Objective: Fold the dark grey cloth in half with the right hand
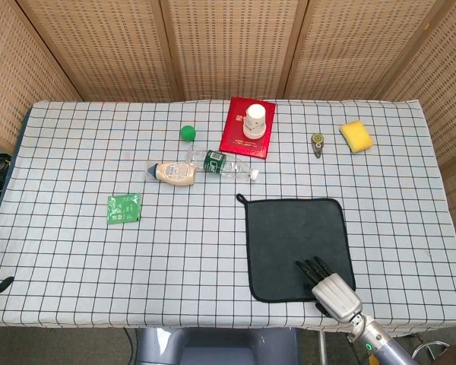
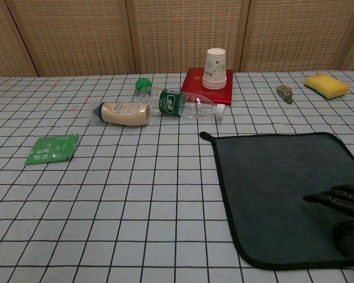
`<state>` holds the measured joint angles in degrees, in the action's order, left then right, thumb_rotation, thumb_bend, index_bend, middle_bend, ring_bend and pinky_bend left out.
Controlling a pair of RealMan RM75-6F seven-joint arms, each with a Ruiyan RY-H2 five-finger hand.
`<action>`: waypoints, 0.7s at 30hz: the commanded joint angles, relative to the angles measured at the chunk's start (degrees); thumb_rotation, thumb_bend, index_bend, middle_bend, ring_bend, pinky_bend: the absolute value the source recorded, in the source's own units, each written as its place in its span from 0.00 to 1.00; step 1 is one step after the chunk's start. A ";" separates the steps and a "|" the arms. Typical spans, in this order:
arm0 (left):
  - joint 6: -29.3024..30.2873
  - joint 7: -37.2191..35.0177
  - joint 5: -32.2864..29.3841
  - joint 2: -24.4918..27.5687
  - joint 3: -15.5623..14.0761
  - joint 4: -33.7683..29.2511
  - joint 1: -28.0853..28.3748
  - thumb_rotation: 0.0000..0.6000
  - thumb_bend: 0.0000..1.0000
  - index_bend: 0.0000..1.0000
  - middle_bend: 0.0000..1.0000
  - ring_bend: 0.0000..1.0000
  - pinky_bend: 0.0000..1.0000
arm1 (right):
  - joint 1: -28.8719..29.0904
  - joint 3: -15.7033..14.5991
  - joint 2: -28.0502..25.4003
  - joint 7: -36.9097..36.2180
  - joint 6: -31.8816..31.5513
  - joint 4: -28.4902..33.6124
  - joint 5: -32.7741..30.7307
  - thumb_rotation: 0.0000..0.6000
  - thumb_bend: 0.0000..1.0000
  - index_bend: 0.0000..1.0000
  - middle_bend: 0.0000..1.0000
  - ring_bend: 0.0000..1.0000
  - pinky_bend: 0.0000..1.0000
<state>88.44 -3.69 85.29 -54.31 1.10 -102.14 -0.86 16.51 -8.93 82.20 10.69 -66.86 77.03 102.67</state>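
Note:
The dark grey cloth (image 1: pixel 295 243) (image 2: pixel 277 188) lies flat and unfolded on the checked table, a small loop at its far left corner. My right hand (image 1: pixel 328 287) (image 2: pixel 342 206) reaches in over the cloth's near right corner, black fingers (image 1: pixel 313 269) stretched out and apart over the fabric, thumb near the front hem. It holds nothing. Whether the fingertips touch the cloth cannot be told. Part of my left hand is at the left edge of the head view.
Beyond the cloth lie a clear green-labelled bottle (image 1: pixel 226 165), a beige bottle (image 1: pixel 173 173), a green ball (image 1: pixel 187 132) and a red box (image 1: pixel 248 128) bearing paper cups (image 2: pixel 216 69). A yellow sponge (image 1: pixel 356 136), small metal object (image 1: pixel 317 142) and green packet (image 1: pixel 125 208) also lie about.

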 commanded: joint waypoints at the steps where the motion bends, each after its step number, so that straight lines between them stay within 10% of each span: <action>1: -0.08 0.02 0.03 -0.03 -0.02 -0.01 0.04 1.00 0.00 0.00 0.00 0.00 0.00 | 0.12 0.00 0.20 -0.07 -0.10 -0.19 -0.13 1.00 0.49 0.50 0.00 0.00 0.00; 21: -0.27 0.04 0.05 -0.07 -0.06 0.03 0.13 1.00 0.00 0.00 0.00 0.00 0.00 | 0.86 0.35 0.40 -0.13 -1.37 -0.39 -0.63 1.00 0.61 0.52 0.00 0.00 0.00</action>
<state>88.16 -3.65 85.33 -54.38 1.04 -102.11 -0.73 17.36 -8.58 82.60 10.55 -68.22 76.63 102.05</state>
